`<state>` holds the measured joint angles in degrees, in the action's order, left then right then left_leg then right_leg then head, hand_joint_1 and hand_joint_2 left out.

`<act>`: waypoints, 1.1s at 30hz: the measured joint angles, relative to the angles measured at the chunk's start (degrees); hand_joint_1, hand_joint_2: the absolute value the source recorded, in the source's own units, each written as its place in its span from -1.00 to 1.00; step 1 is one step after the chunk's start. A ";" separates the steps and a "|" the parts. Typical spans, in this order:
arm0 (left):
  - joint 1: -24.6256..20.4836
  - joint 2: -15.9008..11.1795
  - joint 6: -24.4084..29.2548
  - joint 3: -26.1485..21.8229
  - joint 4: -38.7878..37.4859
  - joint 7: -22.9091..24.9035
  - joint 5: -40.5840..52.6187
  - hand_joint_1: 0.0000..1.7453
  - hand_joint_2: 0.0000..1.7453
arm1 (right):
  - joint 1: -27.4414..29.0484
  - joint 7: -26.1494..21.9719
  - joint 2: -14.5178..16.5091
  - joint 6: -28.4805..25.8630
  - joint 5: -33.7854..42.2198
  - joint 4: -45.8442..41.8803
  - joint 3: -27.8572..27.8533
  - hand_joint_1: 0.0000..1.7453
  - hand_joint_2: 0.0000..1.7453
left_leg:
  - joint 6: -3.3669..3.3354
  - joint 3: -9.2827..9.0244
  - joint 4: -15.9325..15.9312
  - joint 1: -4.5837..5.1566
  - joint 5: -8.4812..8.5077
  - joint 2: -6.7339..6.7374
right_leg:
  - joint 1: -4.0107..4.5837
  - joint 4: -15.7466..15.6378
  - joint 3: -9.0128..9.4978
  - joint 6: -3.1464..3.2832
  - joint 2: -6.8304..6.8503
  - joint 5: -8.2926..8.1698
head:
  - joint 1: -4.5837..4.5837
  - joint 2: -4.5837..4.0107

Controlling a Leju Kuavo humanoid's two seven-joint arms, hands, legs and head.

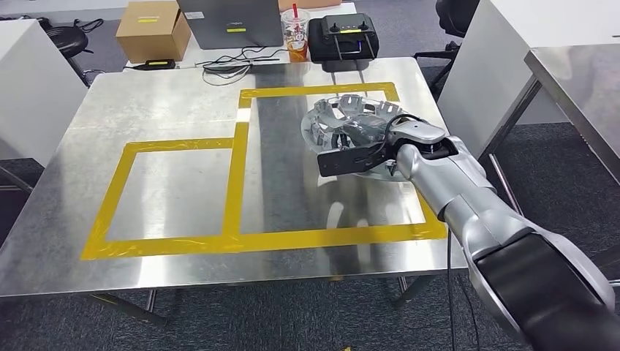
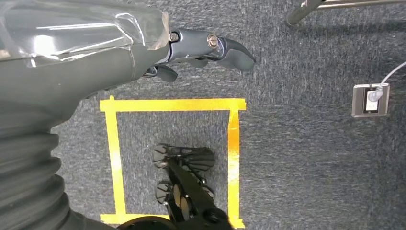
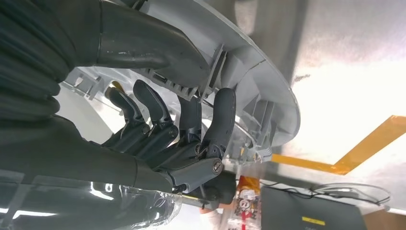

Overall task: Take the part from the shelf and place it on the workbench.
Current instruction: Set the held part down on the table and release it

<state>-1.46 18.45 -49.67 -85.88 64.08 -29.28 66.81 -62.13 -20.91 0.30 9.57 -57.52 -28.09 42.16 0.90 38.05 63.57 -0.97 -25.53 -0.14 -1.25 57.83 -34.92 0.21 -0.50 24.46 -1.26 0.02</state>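
Observation:
The part is a round silver ribbed disc, like a wheel cover. It sits tilted over the far end of the right yellow-taped rectangle on the steel workbench. My right hand grips its near rim. In the right wrist view the thumb lies on the part's outer face and the dark fingers curl into its ribbed inside. I cannot tell whether the part touches the bench. My left hand hangs over the carpet and holds nothing.
Along the bench's far edge stand a cardboard box, a laptop, a drink cup, a black controller case and cables. Another steel table stands to the right. A floor socket lies near a yellow floor square.

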 joint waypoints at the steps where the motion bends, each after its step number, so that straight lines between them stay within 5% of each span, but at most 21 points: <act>1: -0.01 -0.06 0.08 0.05 0.04 -0.27 0.27 -1.00 1.00 | -0.24 0.13 0.01 -0.14 0.01 0.22 -0.22 0.76 1.00 | -0.21 -1.61 -3.17 0.10 1.01 -0.02 | 0.11 0.01 -0.08 -0.13 -0.02 -0.01 | 0.02 0.00; 6: 0.12 -0.46 1.15 0.71 -0.13 -1.43 1.51 -1.00 1.00 | -0.81 0.29 -0.20 -0.33 -0.10 1.22 -1.10 0.76 1.00 | -1.86 -3.03 -6.01 0.43 1.58 -0.01 | 0.20 0.44 -0.75 -1.42 -0.01 0.29 | 0.10 0.00; 9: 0.13 -0.78 1.92 1.57 -0.74 -1.90 1.99 -1.00 1.00 | -1.12 0.15 -0.51 -0.33 -0.11 1.71 -1.45 0.76 1.00 | -2.76 -3.19 -6.51 0.38 1.97 0.04 | 0.23 8.96 -4.83 -0.96 0.04 4.17 | 0.19 0.00; 11: 0.13 -0.97 2.18 2.04 -1.22 -2.09 2.17 -1.00 1.00 | -1.01 0.00 -0.64 -0.31 -0.09 2.12 -1.57 -0.12 0.00 | -2.90 -3.15 -6.47 0.49 1.97 0.01 | 0.23 15.97 -8.15 -0.92 0.05 6.43 | 0.19 0.00; 13: 0.17 -1.08 2.55 2.49 -1.68 -2.18 2.24 -1.00 1.00 | -0.94 -0.07 -0.72 -0.30 -0.08 2.41 -1.83 -1.00 -1.00 | -2.89 -3.18 -6.40 0.51 1.94 -0.06 | 0.21 15.20 -7.82 -1.57 0.09 5.52 | 0.20 0.00; 16: 0.17 -1.19 3.57 3.08 -2.13 -2.06 2.40 -1.00 1.00 | -1.42 -0.08 -0.72 -0.28 -0.08 2.52 -2.36 -1.00 -1.00 | -2.40 -3.10 -5.88 0.68 1.61 -0.14 | 0.28 3.36 -1.94 -2.12 0.21 1.33 | 0.16 0.00; 20: 0.18 -1.38 4.01 3.52 -2.31 -1.90 2.54 -1.00 -1.00 | -1.65 -0.09 -0.64 -0.20 -0.07 2.73 -2.68 -1.00 -1.00 | -1.36 -2.84 -5.50 0.71 1.33 -0.14 | 0.60 0.15 -0.18 -0.80 0.19 0.19 | 0.13 0.00; 22: 0.20 -1.50 4.04 3.65 -2.38 -1.95 2.50 -1.00 -1.00 | -1.68 -0.11 -0.61 -0.20 -0.02 2.80 -2.94 -1.00 -1.00 | -0.66 -2.05 -3.82 0.48 0.10 -0.06 | 0.31 0.00 -0.04 -0.22 0.15 0.04 | -0.02 0.00; 25: 0.20 -1.83 4.11 4.06 -2.46 -2.04 2.43 -1.00 -1.00 | -1.49 -0.14 -0.58 -0.27 0.06 2.80 -3.32 -1.00 -1.00 | 0.21 2.65 6.28 0.23 -4.87 0.02 | 0.10 -0.05 0.04 0.17 0.13 0.01 | -0.25 0.00; 27: 0.21 -1.89 4.19 4.33 -2.54 -2.00 2.30 -1.00 -1.00 | -1.10 -0.16 -0.60 -0.55 0.08 2.81 -3.60 -1.00 -1.00 | 0.43 5.01 11.02 0.13 -5.99 0.03 | 0.10 -0.03 0.05 0.18 0.12 0.03 | -0.25 0.00; 28: 0.22 -1.90 4.23 4.40 -2.56 -1.92 2.11 -1.00 -1.00 | -0.94 -0.17 -0.59 -0.88 0.14 2.80 -3.76 -1.00 -1.00 | 0.41 4.62 10.09 0.08 -4.97 0.03 | 0.09 -0.02 0.08 0.18 0.10 0.04 | -0.25 0.00; 31: 0.21 -1.90 3.78 4.43 -2.43 -1.41 1.24 -1.00 -1.00 | -0.72 -0.12 -0.45 -3.43 0.68 1.89 -4.71 -1.00 -1.00 | -0.08 -1.10 -1.27 0.12 0.12 0.04 | 0.24 0.00 0.15 0.04 -0.02 0.05 | -0.24 0.00; 33: 0.21 -1.56 2.69 4.40 -1.97 -0.94 0.54 -1.00 -1.00 | 0.11 0.62 -0.40 -6.40 1.64 -0.75 -6.13 -1.00 -1.00 | -0.58 -3.27 -5.31 0.39 0.95 0.01 | 0.45 -0.02 -0.01 -0.32 -0.07 0.00 | -0.20 0.00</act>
<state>-1.25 16.89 -46.98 -81.48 62.11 -30.22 67.35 -62.02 -20.30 -0.11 3.17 -55.88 -28.84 36.03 0.32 34.78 58.26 -0.57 -24.58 -0.13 -0.80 57.81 -34.93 -0.11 -0.58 24.46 -1.46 0.02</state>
